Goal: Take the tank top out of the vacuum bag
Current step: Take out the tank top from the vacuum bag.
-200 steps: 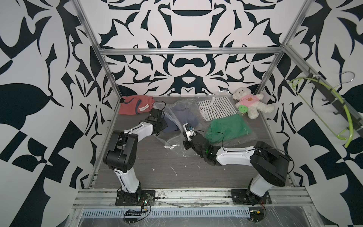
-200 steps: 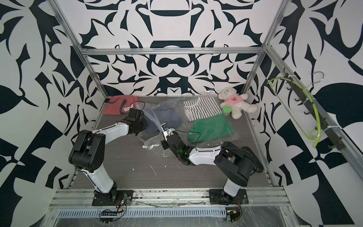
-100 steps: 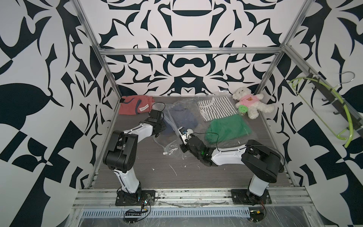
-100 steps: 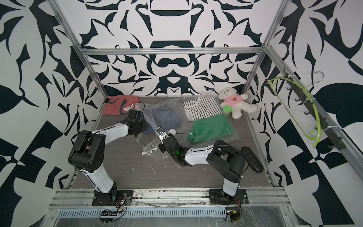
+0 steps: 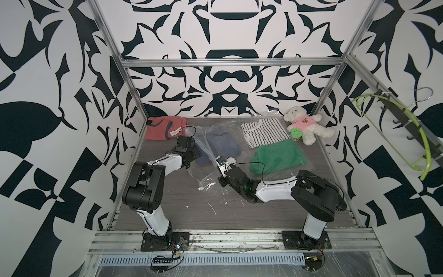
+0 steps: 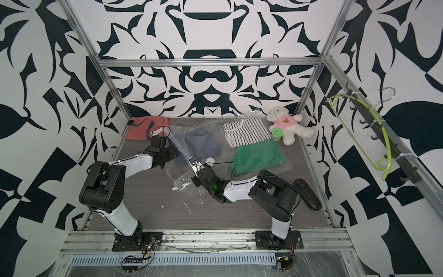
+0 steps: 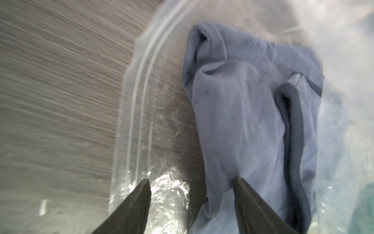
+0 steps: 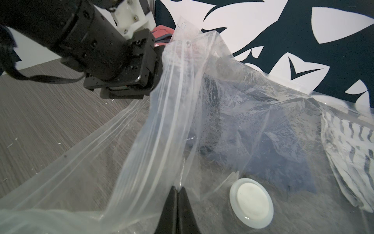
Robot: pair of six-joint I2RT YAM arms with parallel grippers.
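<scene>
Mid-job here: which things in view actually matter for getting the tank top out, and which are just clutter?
In play: vacuum bag, blue tank top in it, left gripper open at the top, right gripper pinching the bag's film.
Lying about: red garment, striped shirt, green garment, teddy bear, green hanger.

White-shelled left arm (image 5: 167, 162), matching right arm (image 5: 273, 191), black joint housings (image 5: 143, 189), green indicator light (image 5: 245, 185), dark tapered claw fingers (image 7: 129, 210)

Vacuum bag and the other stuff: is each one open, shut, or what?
vacuum bag: unzipped, top flap lifted.
tank top: crumpled, partly under the plastic.
left fingers: open, gripping nothing.
right fingers: shut, pinching the bag.
teddy bear: lying down.
</scene>
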